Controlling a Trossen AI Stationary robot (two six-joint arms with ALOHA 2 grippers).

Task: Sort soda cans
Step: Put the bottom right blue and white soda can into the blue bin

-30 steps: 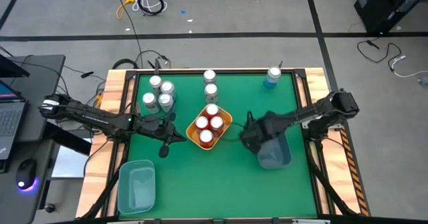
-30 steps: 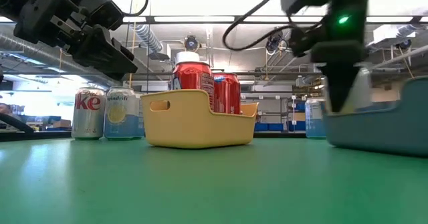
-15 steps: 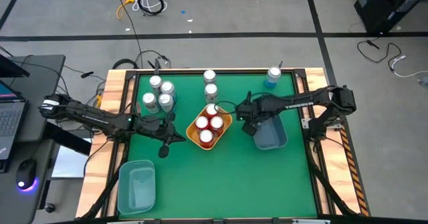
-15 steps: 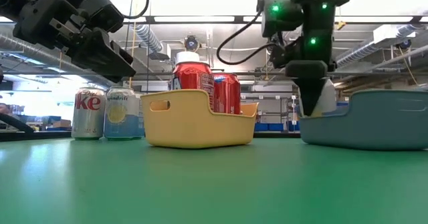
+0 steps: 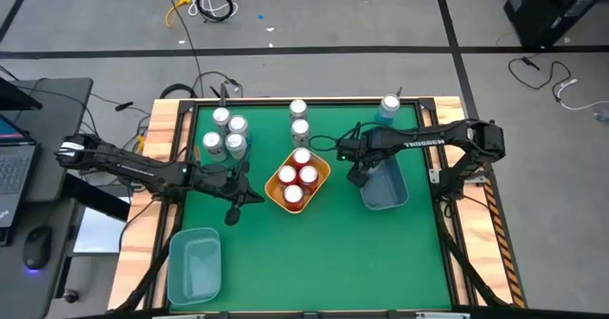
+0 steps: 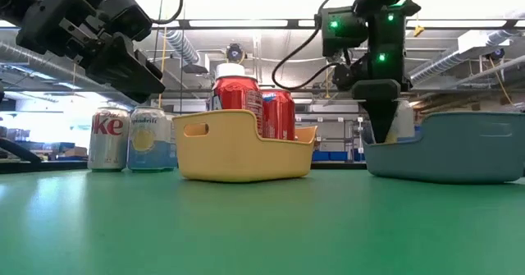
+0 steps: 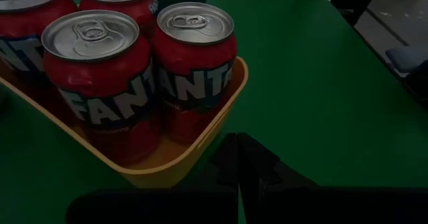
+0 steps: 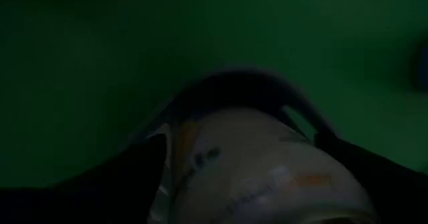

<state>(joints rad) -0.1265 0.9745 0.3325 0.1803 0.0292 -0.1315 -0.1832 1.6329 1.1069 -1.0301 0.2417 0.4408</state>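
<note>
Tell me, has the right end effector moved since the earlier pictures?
Yes. The right end effector moved toward the table's far edge, to the blue-grey bin's far end.

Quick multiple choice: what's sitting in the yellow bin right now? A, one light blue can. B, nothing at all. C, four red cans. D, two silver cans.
C: the high view shows four silver tops packed inside the yellow bin, and the left wrist view shows the red cans standing upright in it.
</note>
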